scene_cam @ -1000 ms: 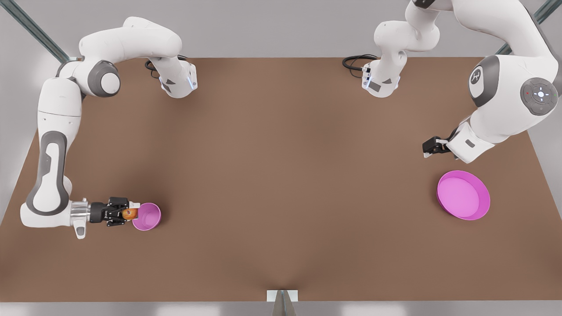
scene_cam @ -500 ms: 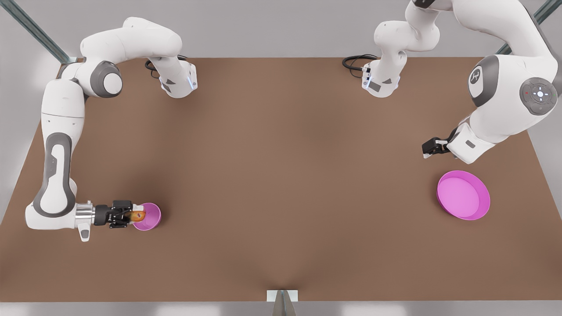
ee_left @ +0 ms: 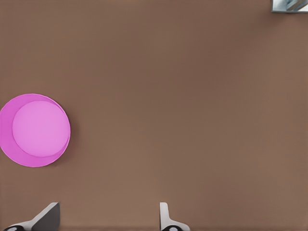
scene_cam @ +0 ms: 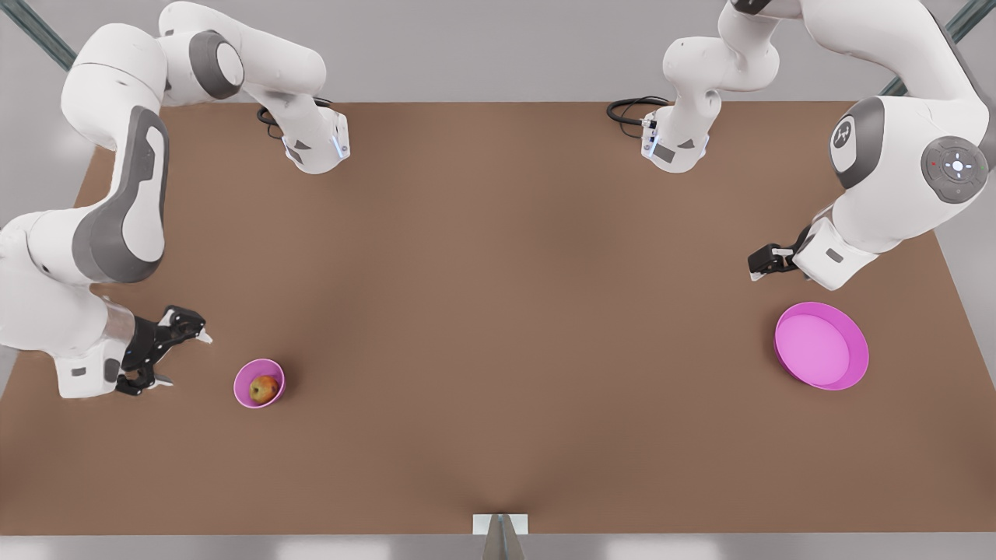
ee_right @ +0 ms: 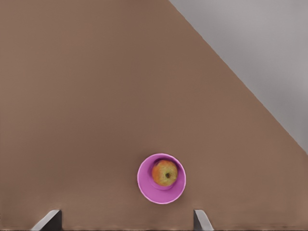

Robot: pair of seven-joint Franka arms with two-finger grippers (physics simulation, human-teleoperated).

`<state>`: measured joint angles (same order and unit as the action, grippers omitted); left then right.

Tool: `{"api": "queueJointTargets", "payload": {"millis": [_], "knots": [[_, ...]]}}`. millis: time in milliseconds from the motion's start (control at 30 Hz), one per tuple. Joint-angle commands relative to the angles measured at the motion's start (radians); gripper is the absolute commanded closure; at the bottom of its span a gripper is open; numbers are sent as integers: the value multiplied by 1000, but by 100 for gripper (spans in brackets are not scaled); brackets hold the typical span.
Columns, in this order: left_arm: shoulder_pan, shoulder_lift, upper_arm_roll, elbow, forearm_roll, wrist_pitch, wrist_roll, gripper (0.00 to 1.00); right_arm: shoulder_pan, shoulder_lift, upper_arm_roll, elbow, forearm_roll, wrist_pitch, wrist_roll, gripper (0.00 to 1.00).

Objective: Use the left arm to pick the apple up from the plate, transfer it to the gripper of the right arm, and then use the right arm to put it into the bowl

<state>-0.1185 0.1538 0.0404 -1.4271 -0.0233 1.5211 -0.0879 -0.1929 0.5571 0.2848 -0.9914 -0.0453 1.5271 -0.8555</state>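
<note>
Right claw (scene_cam: 167,354) at the front view's lower left, fingers spread wide and empty, near the bowl (scene_cam: 243,395) cradling the apple (scene_cam: 264,387). Left claw (scene_cam: 762,260) at right, also parted, waiting beside the bare plate (scene_cam: 821,346) on the worktop (scene_cam: 498,311). Probably light, firm, smooth-skinned and apt to roll; best gripped across the widest middle.

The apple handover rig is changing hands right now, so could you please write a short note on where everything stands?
Right gripper: open, holding nothing, beside the small deep magenta bowl at the front view's left.
Left gripper: waiting above the brown table near the wide shallow magenta plate; its fingers stand apart, holding nothing.
The small red-orange apple sits inside the bowl, free of both grippers; the plate is bare.
Done: the apple is in the bowl, so the placing looks complete.
Left: probably nothing beyond parking the arms.
</note>
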Motion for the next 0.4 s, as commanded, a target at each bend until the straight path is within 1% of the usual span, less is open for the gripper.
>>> {"api": "queueJointTargets", "payload": {"millis": [0,33,67,100,133,167,200,233,367], "knots": [[0,0,1,0,3,1,-6,0,7,-45,39,-12,-163,-156,688,0],[0,1,-1,0,3,1,-4,0,6,-110,43,-90,-160,-151,769,0],[-18,4,1,20,8,1,-4,0,15,-265,10,-269,-131,-66,802,1],[-20,6,1,25,8,1,-3,0,35,-414,-91,-508,-33,71,832,0],[-21,6,1,28,6,1,-4,0,118,-448,-219,-566,24,102,831,0],[-21,9,1,42,6,1,-6,0,118,-442,-219,-559,22,100,831,0],[-21,16,1,50,6,1,-6,0,121,-405,-225,-520,19,85,831,0],[-21,18,1,50,6,1,-6,0,118,-379,-227,-466,25,7,840,0],[-23,18,1,51,6,1,-7,0,119,-373,-220,-447,28,-1,903,0]]}}
